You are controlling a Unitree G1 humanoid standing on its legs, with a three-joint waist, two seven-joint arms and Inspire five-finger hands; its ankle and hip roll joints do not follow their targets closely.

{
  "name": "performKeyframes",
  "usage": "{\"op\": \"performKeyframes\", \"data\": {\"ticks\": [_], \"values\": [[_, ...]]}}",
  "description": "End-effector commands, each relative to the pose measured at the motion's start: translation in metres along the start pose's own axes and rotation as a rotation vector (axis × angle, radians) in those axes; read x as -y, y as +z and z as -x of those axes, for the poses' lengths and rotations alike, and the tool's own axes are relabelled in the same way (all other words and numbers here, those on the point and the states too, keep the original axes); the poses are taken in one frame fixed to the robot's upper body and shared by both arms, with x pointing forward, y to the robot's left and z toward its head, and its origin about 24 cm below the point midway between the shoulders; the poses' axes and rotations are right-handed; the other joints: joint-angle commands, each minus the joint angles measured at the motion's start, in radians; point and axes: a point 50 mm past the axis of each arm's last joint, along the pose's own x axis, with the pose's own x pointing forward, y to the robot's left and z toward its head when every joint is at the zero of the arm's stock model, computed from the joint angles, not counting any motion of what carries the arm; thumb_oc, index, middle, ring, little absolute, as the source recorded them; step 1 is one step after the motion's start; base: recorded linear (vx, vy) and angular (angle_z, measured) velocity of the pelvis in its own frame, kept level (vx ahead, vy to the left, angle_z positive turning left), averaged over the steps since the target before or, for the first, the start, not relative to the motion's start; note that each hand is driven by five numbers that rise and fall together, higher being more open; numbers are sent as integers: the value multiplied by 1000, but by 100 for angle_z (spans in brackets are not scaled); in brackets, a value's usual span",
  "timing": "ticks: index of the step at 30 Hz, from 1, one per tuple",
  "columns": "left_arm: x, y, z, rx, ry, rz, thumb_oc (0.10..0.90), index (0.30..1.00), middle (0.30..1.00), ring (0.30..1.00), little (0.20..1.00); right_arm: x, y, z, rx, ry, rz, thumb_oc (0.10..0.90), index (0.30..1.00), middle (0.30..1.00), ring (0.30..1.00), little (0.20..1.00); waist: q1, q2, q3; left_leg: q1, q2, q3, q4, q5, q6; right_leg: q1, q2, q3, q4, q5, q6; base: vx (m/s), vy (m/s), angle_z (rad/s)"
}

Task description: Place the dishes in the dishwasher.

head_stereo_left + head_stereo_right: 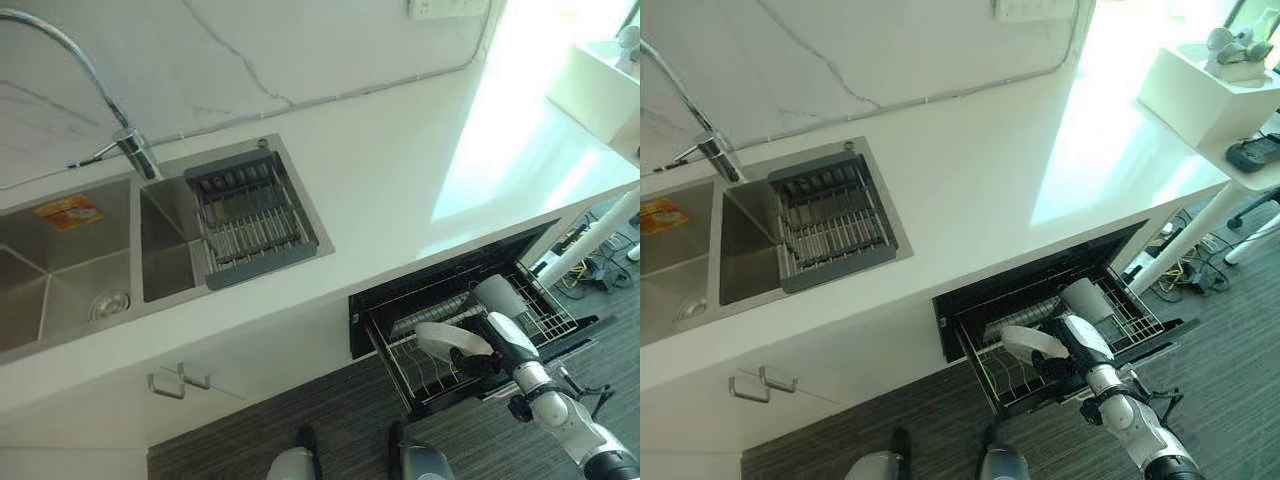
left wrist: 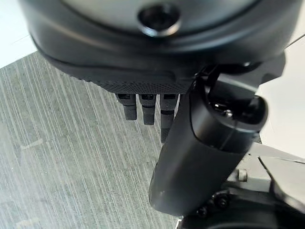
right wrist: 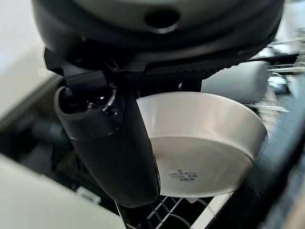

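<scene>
While it hovers: right hand (image 1: 1065, 345) pinches the white bowl (image 3: 202, 143), thumb on the outside.
Bowl position: tilted, directly above the dishwasher rack (image 1: 1140, 318).
Rack slot: probably free underneath.
Left hand (image 2: 147, 107): fingers straight, idle.

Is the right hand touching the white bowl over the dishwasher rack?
Touching. In the right wrist view the right hand has its thumb laid across the rim of the white bowl, gripping it above the dishwasher rack; no gap shows.
</scene>
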Motion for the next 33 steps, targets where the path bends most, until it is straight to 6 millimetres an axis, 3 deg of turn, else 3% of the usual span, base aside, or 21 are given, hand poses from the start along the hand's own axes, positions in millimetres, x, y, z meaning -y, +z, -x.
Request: {"op": "performKeyframes", "data": {"ticks": [1, 5, 10, 17, 21, 26, 30, 33], "values": [[-15, 28, 7, 90, 24, -58, 800, 900, 900, 900, 900, 71, 38, -30, 180, -473, 104, 400, 300, 300, 300, 300, 21, -19, -7, -28, 2, -54, 130, -221, 8, 43, -36, 15, 18, -142, 63, -85, -22, 14], [-16, 42, 8, 175, 54, -56, 800, 900, 900, 900, 900, 80, 44, -36, 187, -579, 228, 400, 300, 300, 300, 300, 41, -6, 14, -59, -10, -69, 130, -217, 10, 28, -40, 4, 18, -141, 63, -72, 2, 10], [-13, 72, 12, 270, 37, -93, 800, 900, 900, 900, 900, 117, 55, -55, 177, -749, 325, 400, 300, 300, 300, 300, 69, 21, 93, -137, -20, -94, 130, -185, 12, -37, -36, -8, 18, -123, 54, -199, 21, 8], [-7, 96, 16, 346, 8, -95, 800, 900, 900, 900, 900, 145, 68, -74, 116, -804, 331, 400, 300, 300, 300, 300, 103, 43, 170, -201, -40, -100, 130, -164, 24, -95, -37, -25, 18, -106, 53, -115, 28, 7], [-5, 102, 17, 367, -8, -49, 800, 900, 900, 900, 900, 148, 68, -83, 48, -793, 327, 400, 300, 300, 300, 300, 117, 54, 194, -226, -46, -106, 130, -148, 30, -116, -37, -34, 18, -97, 48, -60, 7, 1], [3, 115, 19, 412, -39, -50, 800, 900, 900, 900, 900, 160, 76, -93, -56, -868, 369, 400, 300, 300, 300, 300, 132, 87, 224, -259, -65, -117, 130, -132, 36, -147, -42, -38, 18, -85, 46, -58, 59, 3], [17, 119, 16, 414, -76, -58, 800, 900, 900, 900, 900, 151, 66, -92, -276, -967, 417, 400, 300, 300, 300, 300, 132, 111, 242, -287, -74, -112, 130, -117, 38, -179, -51, -38, 18, -67, 47, -51, 96, 4], [31, 120, 14, 424, -123, -70, 800, 900, 900, 900, 900, 144, 68, -94, -351, -1004, 281, 400, 300, 300, 300, 300, 124, 134, 257, -302, -78, -102, 130, -110, 40, -201, -59, -36, 18, -58, 44, -39, 125, -2]]}}
